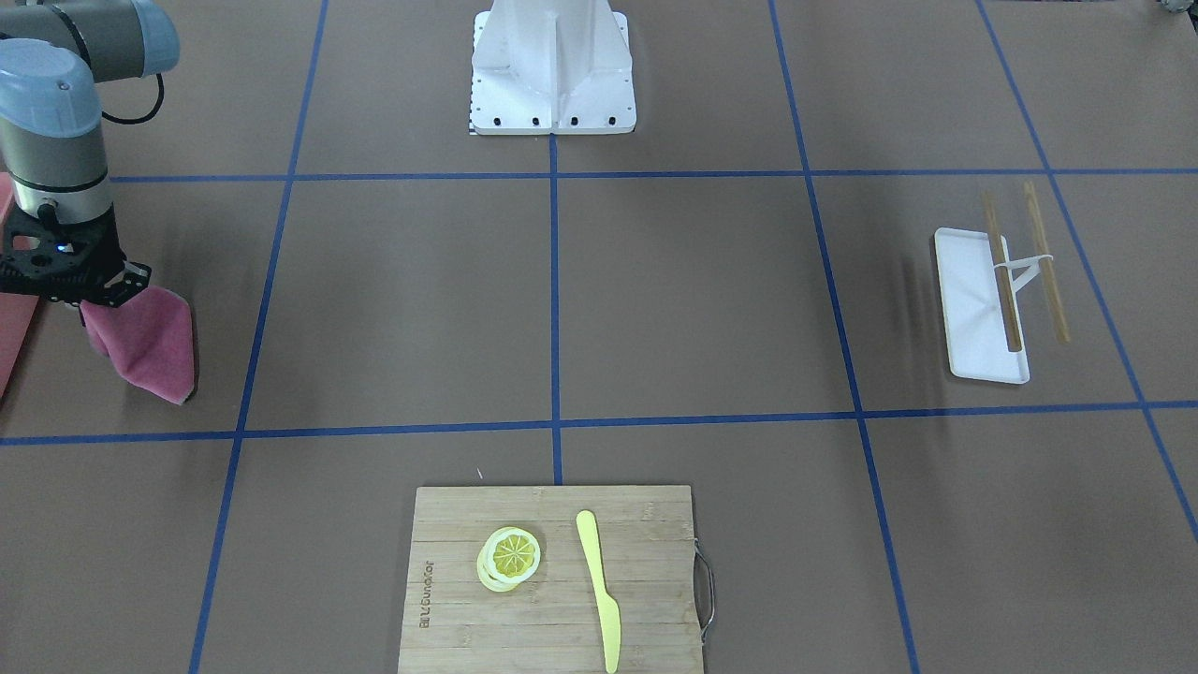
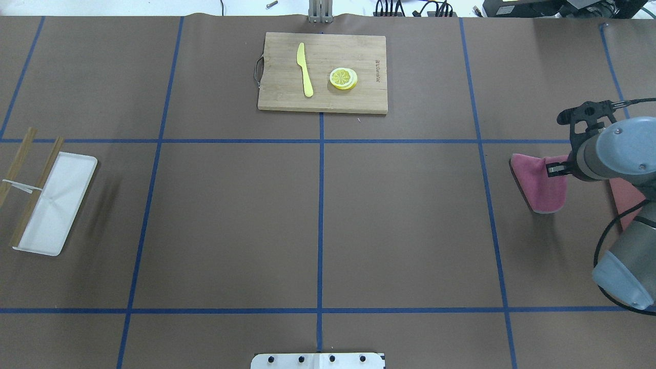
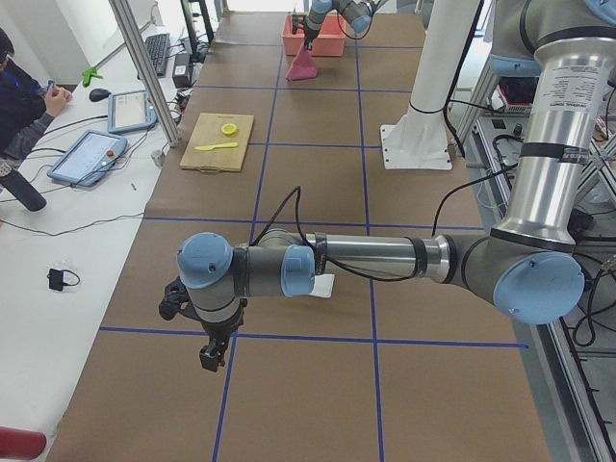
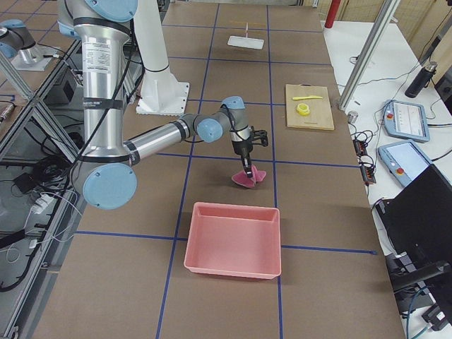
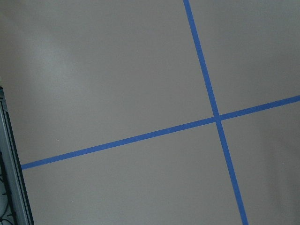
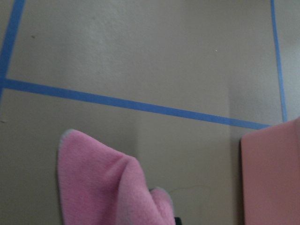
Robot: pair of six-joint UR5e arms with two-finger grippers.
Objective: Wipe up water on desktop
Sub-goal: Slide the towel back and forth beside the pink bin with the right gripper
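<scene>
The table, matte brown and crossed by blue tape lines that mark out big rectangles, fills nearly the whole front-facing view. At the left edge of that view the right tool points downward with its fingers clamped on the top of a pink cloth. The cloth hangs below it in a loose fold. Its lower corner is at or just above the table, and whether it touches cannot be told. In the right side view a pink bin sits on the table just below the cloth, toward the bottom of the frame.

The left tool shows only in the left side view, at lower left. It hangs over the table beside a tape line, and I cannot tell whether its fingers are apart or together. Its wrist camera sees table, two crossing tape lines and a metal rail with cables at the left edge.

At the bottom centre of the front-facing view lies a bamboo cutting board carrying lemon slices and a yellow knife. At right, a white tray has a pair of wooden bars held up on a white bracket.
</scene>
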